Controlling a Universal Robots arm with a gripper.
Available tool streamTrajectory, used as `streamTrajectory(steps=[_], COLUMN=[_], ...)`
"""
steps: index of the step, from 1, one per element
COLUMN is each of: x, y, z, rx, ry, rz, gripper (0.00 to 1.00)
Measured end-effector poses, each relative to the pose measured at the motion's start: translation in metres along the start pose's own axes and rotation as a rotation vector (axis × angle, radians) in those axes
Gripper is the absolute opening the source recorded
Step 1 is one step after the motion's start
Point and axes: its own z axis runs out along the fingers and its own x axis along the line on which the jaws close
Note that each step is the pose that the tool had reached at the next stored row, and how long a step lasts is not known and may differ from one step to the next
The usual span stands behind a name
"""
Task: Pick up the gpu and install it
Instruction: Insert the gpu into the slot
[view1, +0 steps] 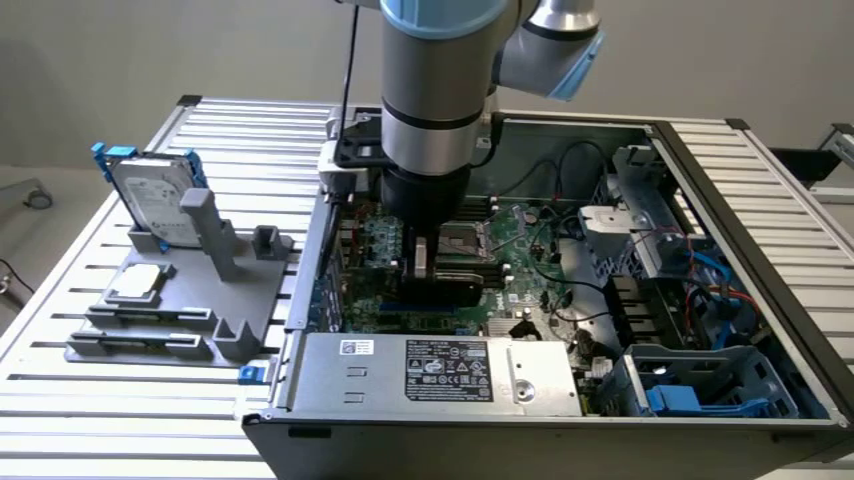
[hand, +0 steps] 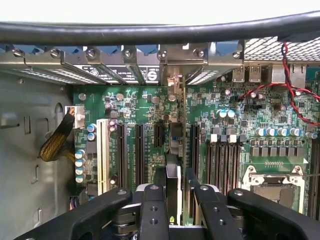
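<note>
The gpu shows edge-on in the wrist view as a thin dark card standing upright between my two fingers. My gripper is shut on it. The card sits over the green motherboard, in line with an expansion slot between two black slots, and its far end reaches toward the rear bracket openings. Whether it is seated in the slot I cannot tell. In the exterior view my gripper is down inside the open computer case, with the black gpu below it.
A silver hard drive in a blue frame stands on a grey fixture left of the case. The power supply lies along the case front. Memory slots, a CPU socket, red wires and a braided cable surround the slot.
</note>
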Motion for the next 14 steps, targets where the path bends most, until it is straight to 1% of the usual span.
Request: streamTrajectory(steps=[10, 14], x=[0.0002, 0.0007], y=[-0.0001, -0.0005], z=[0.002, 0.0031], rx=[-0.0157, -0.0188], ry=[-0.0004, -0.0016], rz=[0.0, 0.0], gripper=[0.27, 0.27])
